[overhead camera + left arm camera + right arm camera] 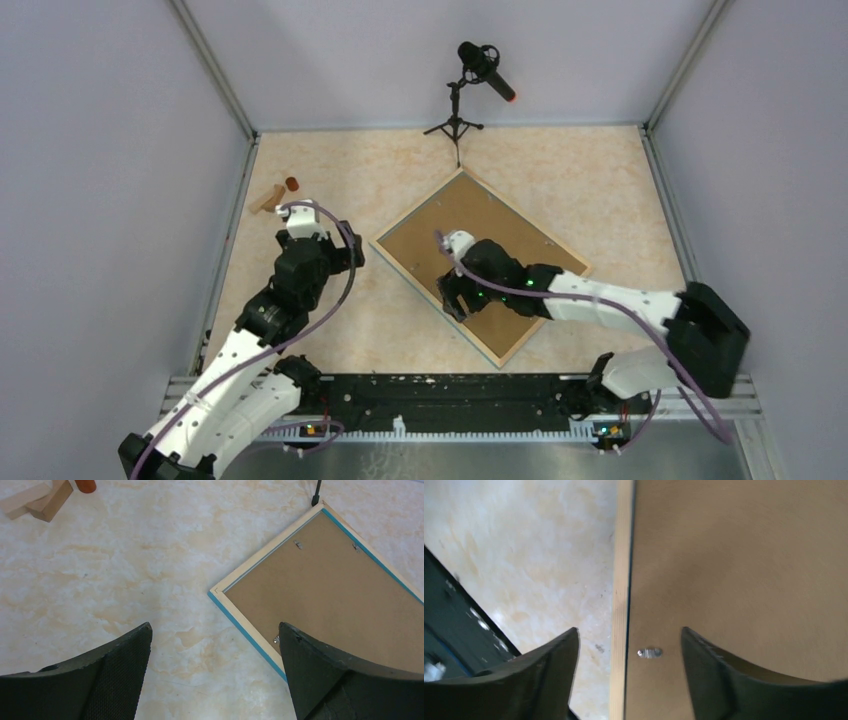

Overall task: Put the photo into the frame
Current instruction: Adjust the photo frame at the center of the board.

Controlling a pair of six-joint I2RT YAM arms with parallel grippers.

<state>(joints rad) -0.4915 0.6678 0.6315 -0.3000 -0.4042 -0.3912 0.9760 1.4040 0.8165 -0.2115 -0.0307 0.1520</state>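
Note:
The frame (420, 205) lies face down at a slant in the middle of the table, its light wood rim (265, 555) edged in blue. A brown backing board (470, 215) fills it, so the photo is hidden. My right gripper (455, 300) hovers over the frame's near-left side. It is open (629, 630), astride the wood rim (621, 570) and a small metal tab (650, 653) on the board (734, 570), holding nothing. My left gripper (335, 255) is wide open (215, 627) over bare tabletop just left of the frame's left corner, its right finger (340, 680) overlapping the frame's edge.
Small wooden blocks (268, 197) and a red piece (292, 183) lie at the far left near the wall. A microphone on a tripod (480, 65) stands behind the frame's far corner. The black base rail (449, 615) runs close to the frame's near side. Walls enclose three sides.

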